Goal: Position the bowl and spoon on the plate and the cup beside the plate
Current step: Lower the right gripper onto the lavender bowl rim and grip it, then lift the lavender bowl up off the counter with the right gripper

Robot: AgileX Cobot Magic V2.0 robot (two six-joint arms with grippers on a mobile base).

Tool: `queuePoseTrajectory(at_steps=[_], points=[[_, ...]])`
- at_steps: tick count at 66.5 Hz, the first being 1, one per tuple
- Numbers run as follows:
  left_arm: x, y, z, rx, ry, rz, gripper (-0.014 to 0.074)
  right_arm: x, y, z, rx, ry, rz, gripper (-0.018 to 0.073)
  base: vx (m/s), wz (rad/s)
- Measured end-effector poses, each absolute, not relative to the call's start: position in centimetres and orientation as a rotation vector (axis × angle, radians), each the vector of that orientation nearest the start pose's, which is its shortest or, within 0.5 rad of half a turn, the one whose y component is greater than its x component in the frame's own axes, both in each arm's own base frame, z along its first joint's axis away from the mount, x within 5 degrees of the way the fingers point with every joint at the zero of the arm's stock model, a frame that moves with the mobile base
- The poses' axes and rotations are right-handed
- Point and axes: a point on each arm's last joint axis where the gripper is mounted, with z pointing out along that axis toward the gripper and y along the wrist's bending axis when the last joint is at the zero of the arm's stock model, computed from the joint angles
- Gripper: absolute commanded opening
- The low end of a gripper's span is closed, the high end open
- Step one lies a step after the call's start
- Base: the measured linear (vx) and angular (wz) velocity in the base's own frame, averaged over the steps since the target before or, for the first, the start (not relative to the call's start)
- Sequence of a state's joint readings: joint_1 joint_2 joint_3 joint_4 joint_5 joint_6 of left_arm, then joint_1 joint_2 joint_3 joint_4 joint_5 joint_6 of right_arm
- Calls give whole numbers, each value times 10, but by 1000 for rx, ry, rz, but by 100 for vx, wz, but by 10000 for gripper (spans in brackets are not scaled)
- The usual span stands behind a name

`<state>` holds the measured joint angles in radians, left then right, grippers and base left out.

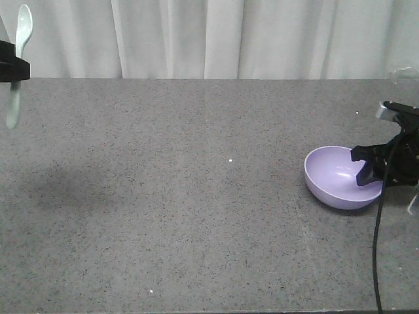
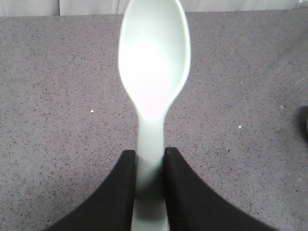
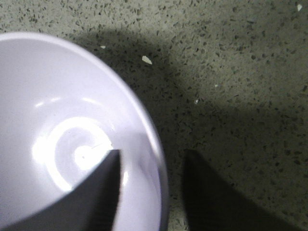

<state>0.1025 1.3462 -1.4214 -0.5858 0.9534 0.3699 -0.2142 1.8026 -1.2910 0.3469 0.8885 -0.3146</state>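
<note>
Pick-up stage imo. Left jaws pinch the mint spoon (image 2: 153, 72) by its handle, high above the table (image 1: 196, 196), far left. Right jaws sit spread across the lavender bowl (image 3: 57, 96) rim at the table's right. Next they need to squeeze and lift. No plate in sight.

We see even, soft light; the spoon (image 2: 153, 62) is washed out and blurred — the bowl (image 3: 62, 120) carries bright glare, with dark shadow on the table (image 3: 240, 72) beside.

Open tabletop (image 1: 209, 196) across the middle, bowl (image 1: 337, 176) far right, curtain (image 1: 262, 39) seemingly behind
</note>
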Motion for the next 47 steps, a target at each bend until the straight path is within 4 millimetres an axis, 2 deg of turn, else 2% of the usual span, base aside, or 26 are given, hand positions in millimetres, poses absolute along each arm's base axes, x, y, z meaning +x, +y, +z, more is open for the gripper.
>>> queuePoseTrajectory(at_steps=[2, 14, 20, 25, 33, 35, 42, 47], points=[[283, -12, 417, 134, 2222, -472, -8, 362, -54, 222, 119, 2799, 310, -17, 0, 0], [283, -12, 417, 134, 2222, -472, -8, 364, -54, 226, 108, 2783, 318, -10, 0, 0], [283, -12, 417, 134, 2222, -472, -8, 366, -52, 245, 89, 2744, 341, -11, 0, 0], [283, -12, 417, 134, 2222, -472, -8, 364, -48, 273, 51, 2682, 374, -8, 0, 0], [283, -12, 416, 135, 2224, -473, -8, 351, -37, 336, -28, 2522, 445, -7, 0, 0], [283, -12, 416, 135, 2224, -473, -8, 344, -32, 355, -46, 2469, 468, -7, 0, 0], [283, -12, 416, 135, 2224, -473, -8, 319, -21, 404, -95, 2331, 514, -6, 0, 0], [283, -12, 416, 135, 2224, -473, -8, 303, -16, 424, -119, 2268, 517, -6, 0, 0]])
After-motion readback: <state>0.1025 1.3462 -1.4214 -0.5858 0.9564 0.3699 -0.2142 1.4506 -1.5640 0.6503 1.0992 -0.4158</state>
